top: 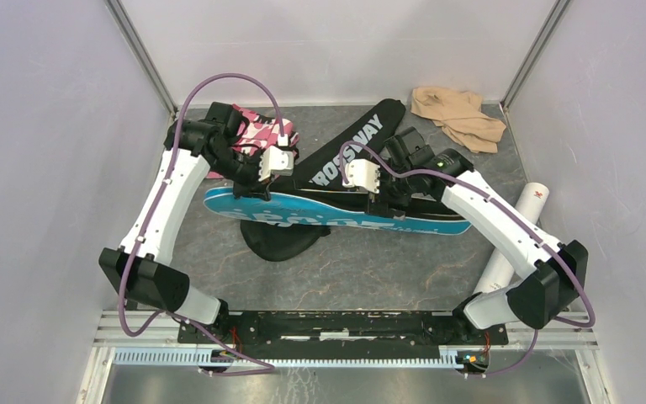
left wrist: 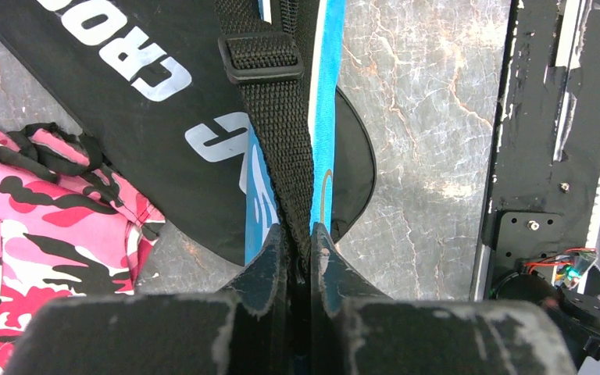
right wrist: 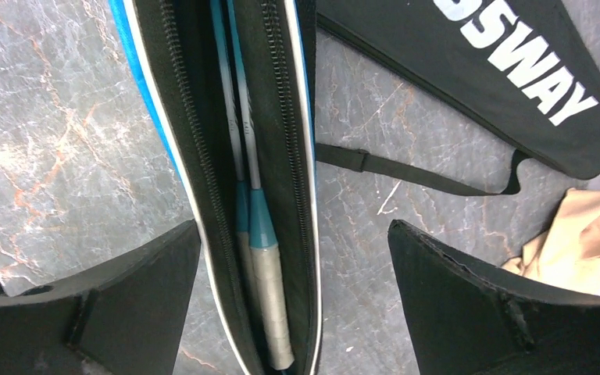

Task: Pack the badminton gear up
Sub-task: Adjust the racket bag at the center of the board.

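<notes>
Grey marbled table (top: 370, 269): black CROSSWAY cover (top: 362, 135) diagonal mid-table; pink camouflage cloth (top: 256, 130) far left; beige cloth (top: 458, 114) far-right corner; white tube (top: 532, 200) along right side.

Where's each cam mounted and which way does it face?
Top external: above, behind bases, looking down at table; left arm, right arm over blue cover.
Left wrist: looks down along left jaws, shut on blue cover and strap.
Right wrist: looks down between open right jaws into blue cover, racket handles.
Shared: all show the CROSSWAY cover.
</notes>
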